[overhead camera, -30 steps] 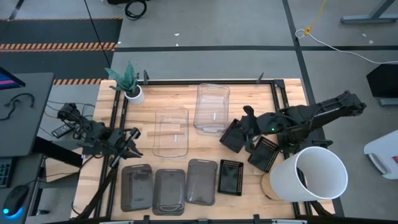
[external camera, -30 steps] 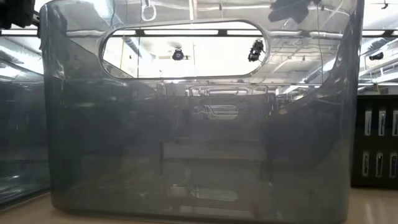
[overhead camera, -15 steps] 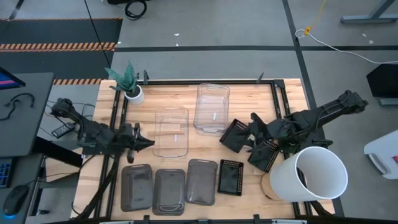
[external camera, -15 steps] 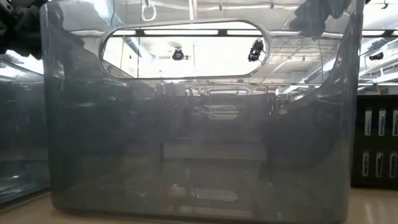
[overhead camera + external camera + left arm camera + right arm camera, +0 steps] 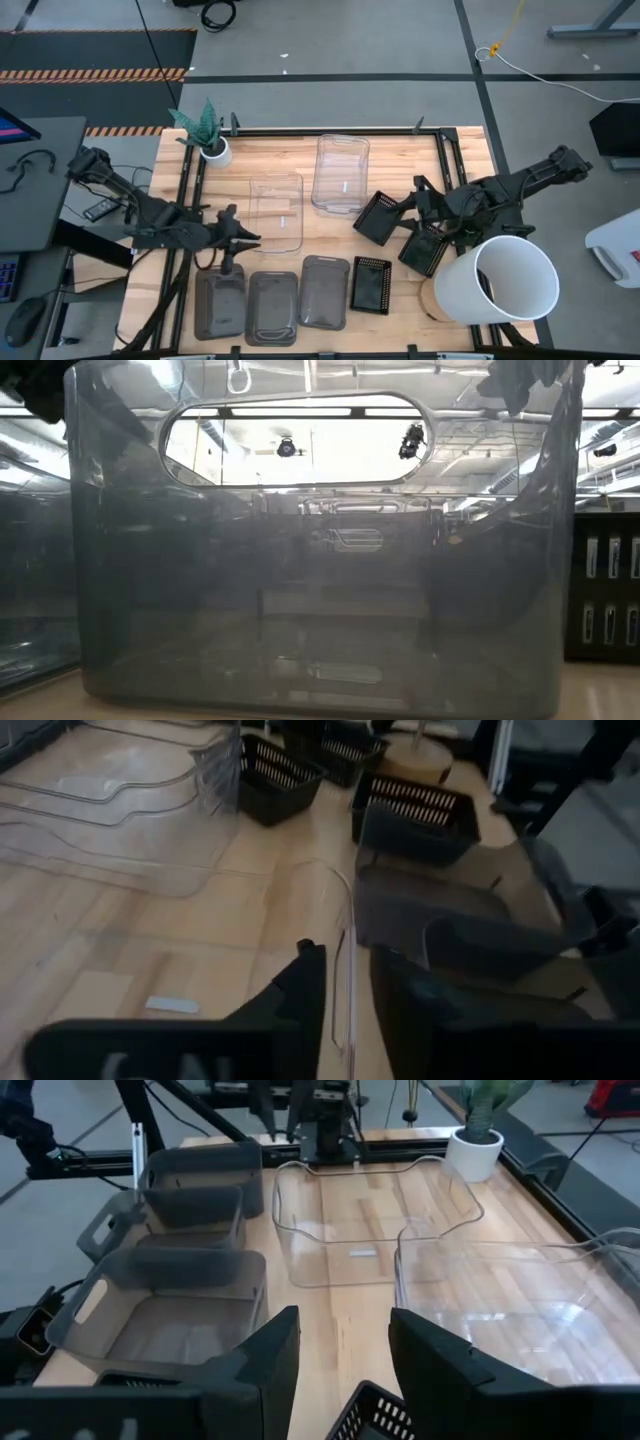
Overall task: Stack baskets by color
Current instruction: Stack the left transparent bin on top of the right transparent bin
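Two clear baskets (image 5: 275,212) (image 5: 340,172) stand mid-table. Three smoky grey baskets (image 5: 272,305) line the near edge, with a black mesh basket (image 5: 371,285) beside them. Two more mesh baskets (image 5: 378,215) (image 5: 425,248) lie tilted at the right. My left gripper (image 5: 245,238) is at the nearer clear basket's near left corner. In the left wrist view it (image 5: 350,990) is slightly open, with the thin clear rim (image 5: 346,945) running between its fingers; whether they touch it I cannot tell. My right gripper (image 5: 345,1350) hangs open above the tilted mesh baskets and holds nothing.
A lamp with a big white shade stands at the near right corner. A small white plant pot (image 5: 213,150) stands at the far left. In the low view, a smoky basket's wall (image 5: 320,560) fills nearly the whole picture. Black frame rails border the table.
My left gripper has swung toward the table's right, up to the nearer clear basket's corner, and has tipped from pointing steeply down to a shallower downward slant. My right gripper has drawn back a little toward the table's right edge. No basket has moved.
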Available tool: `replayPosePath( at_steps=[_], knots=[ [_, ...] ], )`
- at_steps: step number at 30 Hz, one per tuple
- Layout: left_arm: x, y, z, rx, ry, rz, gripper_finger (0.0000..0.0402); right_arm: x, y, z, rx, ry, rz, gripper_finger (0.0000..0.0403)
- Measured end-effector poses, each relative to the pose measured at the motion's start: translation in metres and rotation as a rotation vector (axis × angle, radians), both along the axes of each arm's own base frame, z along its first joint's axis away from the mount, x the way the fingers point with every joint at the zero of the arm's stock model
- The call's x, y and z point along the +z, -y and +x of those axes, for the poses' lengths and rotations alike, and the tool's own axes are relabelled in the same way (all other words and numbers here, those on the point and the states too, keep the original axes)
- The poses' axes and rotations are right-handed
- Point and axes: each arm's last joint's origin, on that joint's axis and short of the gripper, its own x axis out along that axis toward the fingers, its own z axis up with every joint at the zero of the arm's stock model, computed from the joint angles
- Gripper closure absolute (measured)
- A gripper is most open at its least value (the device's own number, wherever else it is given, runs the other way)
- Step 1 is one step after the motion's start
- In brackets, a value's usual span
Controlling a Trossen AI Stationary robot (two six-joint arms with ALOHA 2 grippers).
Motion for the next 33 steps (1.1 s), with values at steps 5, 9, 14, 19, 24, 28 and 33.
replayPosePath(
  at_steps=[5, 9, 14, 19, 24, 28, 33],
  knots=[
    [0.010, 0.006, 0.017, 0.007, -0.067, 0.028, 0.0258, -0.006, 0.004, -0.008, -0.009, 0.039, 0.007, 0.0242],
    [0.014, 0.009, 0.033, -0.019, -0.125, 0.015, 0.0227, -0.006, 0.005, -0.013, -0.002, 0.069, 0.021, 0.0242],
    [0.014, 0.011, 0.052, -0.038, -0.221, 0.014, 0.0205, -0.005, 0.005, -0.015, 0.000, 0.086, 0.028, 0.0242],
    [0.014, 0.011, 0.069, -0.005, -0.336, 0.060, 0.0198, -0.005, 0.005, -0.015, 0.000, 0.081, 0.026, 0.0242],
    [0.011, 0.011, 0.084, -0.012, -0.450, 0.103, 0.0198, -0.005, 0.005, -0.015, 0.000, 0.082, 0.026, 0.0242],
    [0.008, 0.011, 0.094, -0.013, -0.530, 0.137, 0.0198, -0.005, 0.005, -0.015, 0.000, 0.081, 0.026, 0.0242],
    [-0.001, 0.012, 0.104, -0.050, -0.586, 0.130, 0.0201, -0.005, 0.005, -0.014, 0.000, 0.083, 0.027, 0.0242]
  ],
)
